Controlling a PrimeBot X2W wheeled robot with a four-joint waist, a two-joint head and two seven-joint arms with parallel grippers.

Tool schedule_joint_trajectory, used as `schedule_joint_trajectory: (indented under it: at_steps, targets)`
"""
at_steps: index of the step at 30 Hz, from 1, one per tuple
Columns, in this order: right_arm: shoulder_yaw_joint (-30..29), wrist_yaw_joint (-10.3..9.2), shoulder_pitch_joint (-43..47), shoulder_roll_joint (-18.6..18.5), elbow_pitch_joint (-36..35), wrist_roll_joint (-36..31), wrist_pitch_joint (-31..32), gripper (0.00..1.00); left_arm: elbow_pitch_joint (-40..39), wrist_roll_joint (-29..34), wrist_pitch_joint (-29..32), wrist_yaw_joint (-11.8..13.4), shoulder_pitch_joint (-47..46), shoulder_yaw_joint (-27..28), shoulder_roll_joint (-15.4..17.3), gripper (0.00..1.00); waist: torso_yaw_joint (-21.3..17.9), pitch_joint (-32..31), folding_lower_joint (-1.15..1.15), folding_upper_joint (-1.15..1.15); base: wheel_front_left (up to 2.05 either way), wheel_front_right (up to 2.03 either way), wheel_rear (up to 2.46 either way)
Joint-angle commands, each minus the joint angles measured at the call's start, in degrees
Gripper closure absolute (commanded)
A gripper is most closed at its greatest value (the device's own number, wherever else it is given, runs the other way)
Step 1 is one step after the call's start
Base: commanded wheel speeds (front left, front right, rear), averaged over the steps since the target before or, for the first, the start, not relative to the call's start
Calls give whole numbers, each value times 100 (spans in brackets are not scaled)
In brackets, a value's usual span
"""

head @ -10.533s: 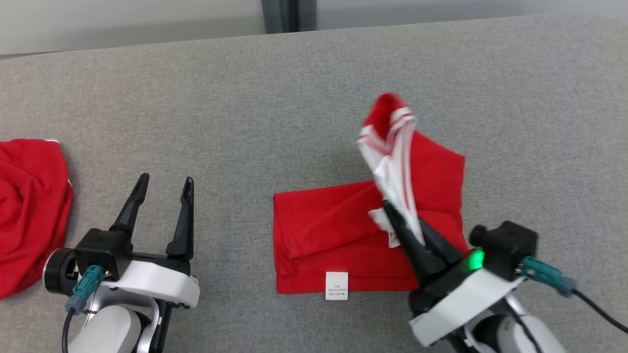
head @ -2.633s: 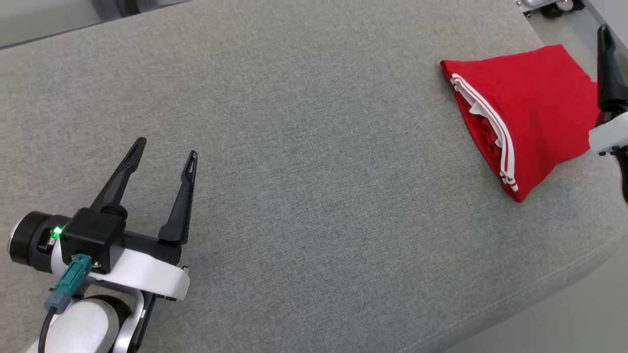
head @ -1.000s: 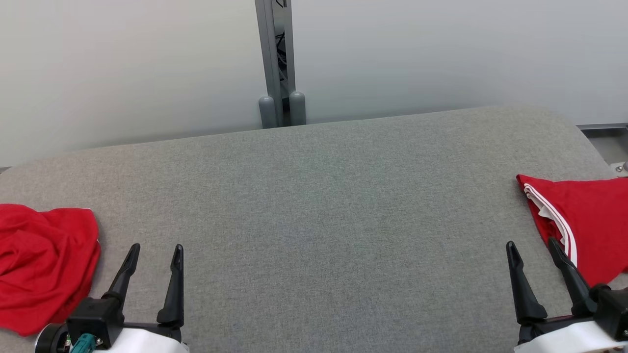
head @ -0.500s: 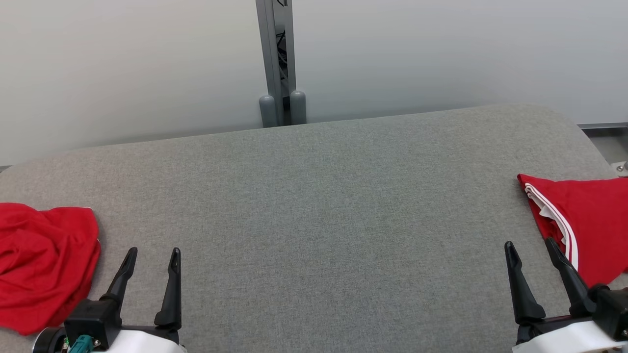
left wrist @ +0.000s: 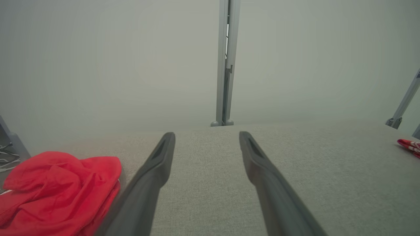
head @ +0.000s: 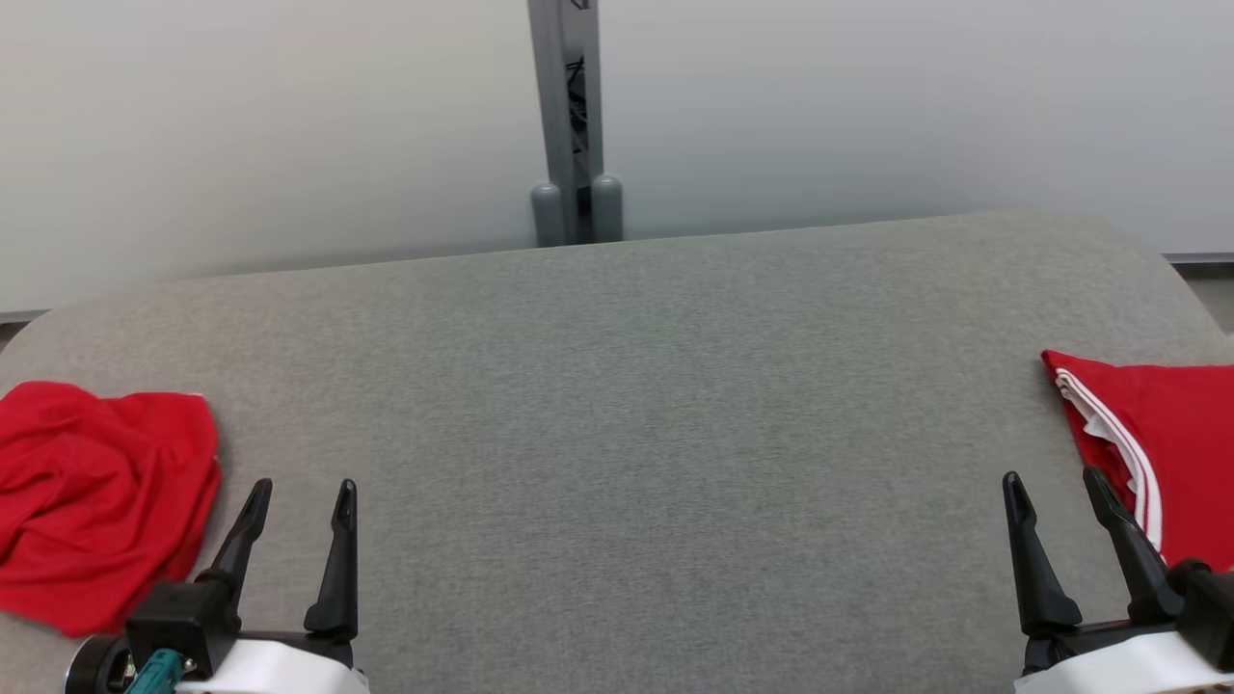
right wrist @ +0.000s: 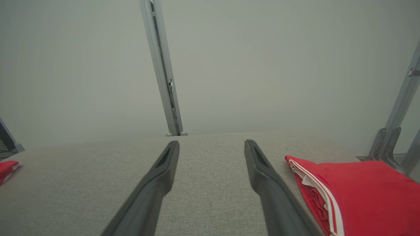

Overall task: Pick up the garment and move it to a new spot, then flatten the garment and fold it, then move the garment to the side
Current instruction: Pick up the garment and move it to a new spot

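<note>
Lying folded: garment (head: 1171, 453) sat at the right edge of the table (head: 617, 405).
Left gripper (head: 305, 490): stood released, empty, near left.
Right gripper (head: 1051, 479): stood released, empty, just left of the garment.
Red cloth (head: 96, 492): lay crumpled at left edge.

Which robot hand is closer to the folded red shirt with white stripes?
Right. The right gripper sits just beside the folded shirt; the left gripper is far across, by the crumpled red cloth.

Table (head: 617, 386): folded garment (head: 1181, 434), crumpled shirt (head: 96, 487) perhaps
</note>
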Motion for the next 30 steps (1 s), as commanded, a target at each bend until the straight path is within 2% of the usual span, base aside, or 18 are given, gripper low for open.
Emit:
schedule_joint_trajectory:
  at_steps: [1,3,14,18,23,30]
  targets:
    - [15,-1,57,-13,-25,7,-18,0,26,-2,-6,-5,-109,20,31,0,171,9,0,0,0,0,0]
    - [15,-1,60,-15,-38,-16,-13,0,35,-7,-11,-12,-128,22,24,0,264,15,0,0,0,0,0]
    - [283,-1,-92,-19,-112,-87,20,0,84,-100,-123,-12,-176,237,18,0,1601,73,0,0,0,0,0]
    - [440,-1,-157,-17,-66,-70,14,0,55,-150,-172,-1,-103,352,-1,0,1952,74,0,0,0,0,0]
    - [560,-1,-216,-19,-46,-65,23,0,34,-168,-194,-10,-93,401,-37,0,2178,91,0,0,0,0,0]
    - [610,-1,-263,-19,12,-50,1,0,37,-166,-227,-12,-48,415,-91,0,2235,92,0,0,0,0,0]
